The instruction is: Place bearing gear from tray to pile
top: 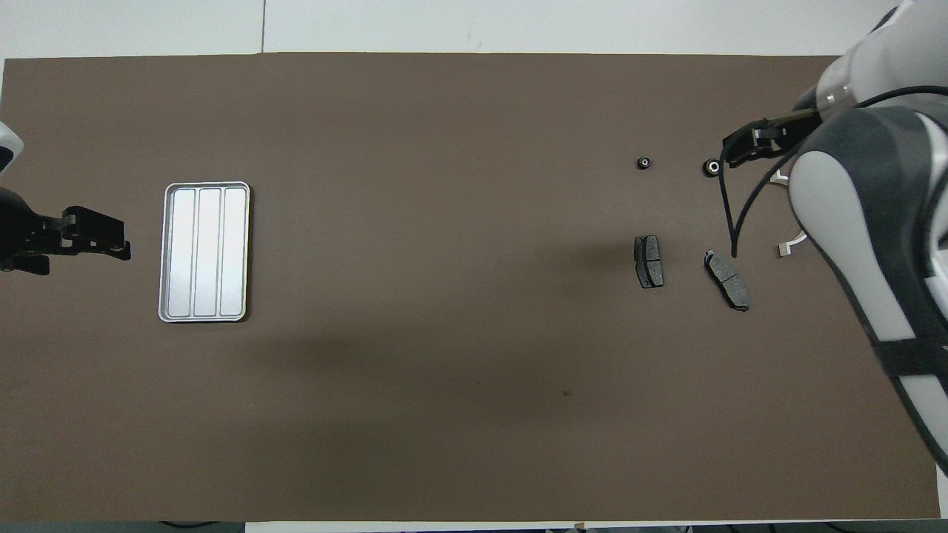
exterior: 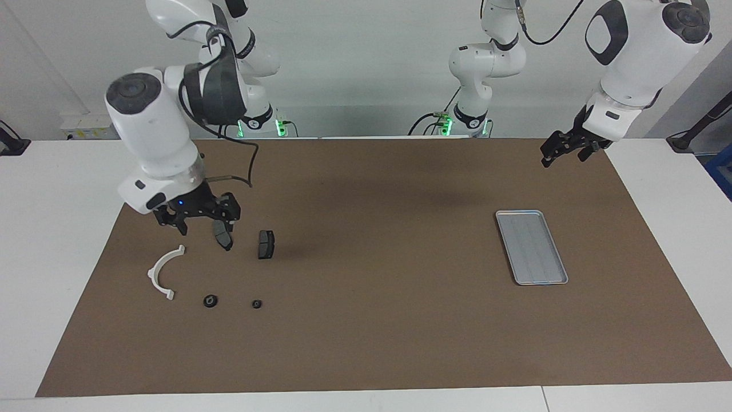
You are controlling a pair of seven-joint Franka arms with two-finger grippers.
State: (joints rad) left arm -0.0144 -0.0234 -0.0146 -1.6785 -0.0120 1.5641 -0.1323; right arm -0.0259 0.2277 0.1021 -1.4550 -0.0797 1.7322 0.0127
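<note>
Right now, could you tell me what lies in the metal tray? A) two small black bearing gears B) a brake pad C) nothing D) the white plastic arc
C: the metal tray shows only its bare ribbed floor, while both small black bearing gears lie on the mat beside the white plastic arc.

The tray [exterior: 532, 246] looks like brushed silver-grey metal with a soft satin sheen and pressed lengthwise ribs. The brown mat [exterior: 377, 343] under it is matt and cloth-like, without glare. The white arc [exterior: 163, 272] reads as smooth plastic. Two brake pads [top: 649, 271] have dull, dark grey faces. Two small gears [exterior: 210, 300] look black and slightly glossy.
</note>
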